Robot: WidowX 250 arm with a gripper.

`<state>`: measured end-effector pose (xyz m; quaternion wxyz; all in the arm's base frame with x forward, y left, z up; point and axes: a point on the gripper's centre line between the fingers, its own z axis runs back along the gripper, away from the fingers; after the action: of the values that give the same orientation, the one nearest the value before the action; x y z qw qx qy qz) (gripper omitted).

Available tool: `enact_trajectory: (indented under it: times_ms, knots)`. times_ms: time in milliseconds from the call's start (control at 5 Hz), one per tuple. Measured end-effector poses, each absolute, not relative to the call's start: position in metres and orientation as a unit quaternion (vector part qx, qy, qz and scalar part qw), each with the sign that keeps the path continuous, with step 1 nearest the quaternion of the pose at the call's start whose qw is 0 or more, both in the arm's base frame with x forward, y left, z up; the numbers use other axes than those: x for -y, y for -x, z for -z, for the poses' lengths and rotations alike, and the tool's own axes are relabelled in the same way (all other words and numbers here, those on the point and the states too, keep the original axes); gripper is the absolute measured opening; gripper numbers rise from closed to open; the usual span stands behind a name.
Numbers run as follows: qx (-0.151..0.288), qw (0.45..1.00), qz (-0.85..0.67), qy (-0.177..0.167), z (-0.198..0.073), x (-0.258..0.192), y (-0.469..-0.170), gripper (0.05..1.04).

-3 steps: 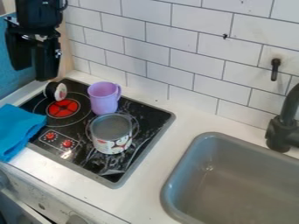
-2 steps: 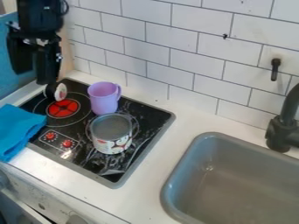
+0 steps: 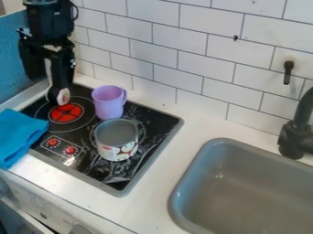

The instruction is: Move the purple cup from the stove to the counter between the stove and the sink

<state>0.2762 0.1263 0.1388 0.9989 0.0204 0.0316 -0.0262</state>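
Observation:
The black gripper [image 3: 45, 82] hangs at the upper left, over the back left corner of the stove, its two fingers spread apart. Just by its right fingertip is a small round object [image 3: 63, 96] with a white face and dark side, standing on edge behind the red burner. I cannot tell whether they touch. To the right stands a purple cup [image 3: 109, 103], upright with its handle to the right. In front of the cup, a tin can [image 3: 117, 145] with a patterned side and grey top rests on the stove.
A blue cloth [image 3: 21, 136] lies over the left edge of the black stove top [image 3: 98, 169]. The grey sink [image 3: 245, 192] is at the lower right, with a black faucet [image 3: 296, 135] beside it. A white tiled wall [image 3: 183, 59] runs along the back.
The gripper has moved right and down, toward the small round object. The round object, cup, can and cloth have stayed where they were.

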Motion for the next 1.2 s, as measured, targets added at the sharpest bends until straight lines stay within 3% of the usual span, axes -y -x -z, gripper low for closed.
enact_trajectory:
  times_ms: [600, 1200]
  knots:
    - [-0.012, 1.0, -0.019, 0.01, -0.119, -0.121, -0.321, 0.998]
    - [-0.013, 0.999, -0.04, -0.016, -0.093, -0.112, -0.354, 0.998]
